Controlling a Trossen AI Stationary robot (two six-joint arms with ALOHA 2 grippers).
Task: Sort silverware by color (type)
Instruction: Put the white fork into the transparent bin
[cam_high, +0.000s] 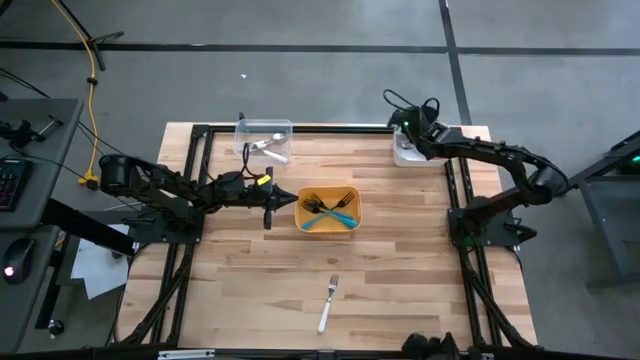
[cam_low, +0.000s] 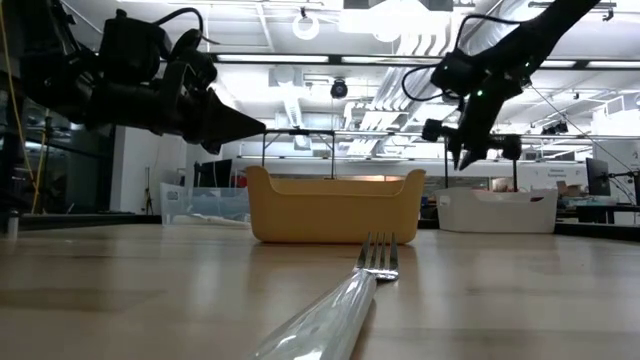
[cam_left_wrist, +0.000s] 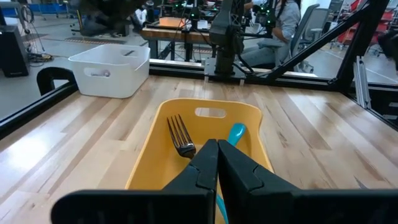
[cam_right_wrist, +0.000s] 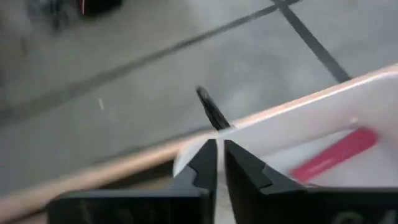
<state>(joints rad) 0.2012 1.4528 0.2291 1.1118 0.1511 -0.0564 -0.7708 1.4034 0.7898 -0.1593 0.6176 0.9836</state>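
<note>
A yellow bin mid-table holds forks with teal handles and dark tines. My left gripper is shut and empty, level at the bin's left end; it also shows in the left wrist view. A clear bin at the far left holds a silver spoon and a white-handled utensil. My right gripper hangs shut over the white bin at the far right, which holds a red handle. A white-handled fork lies flat on the table near the front. My right gripper points down over the white bin's rim. A thin dark thing shows just past its fingertips. I cannot tell whether the fingers touch it.
The black frame rails run along both table sides. The bare wood table lies around the lone fork. Dark lines lie on the floor behind the white bin.
</note>
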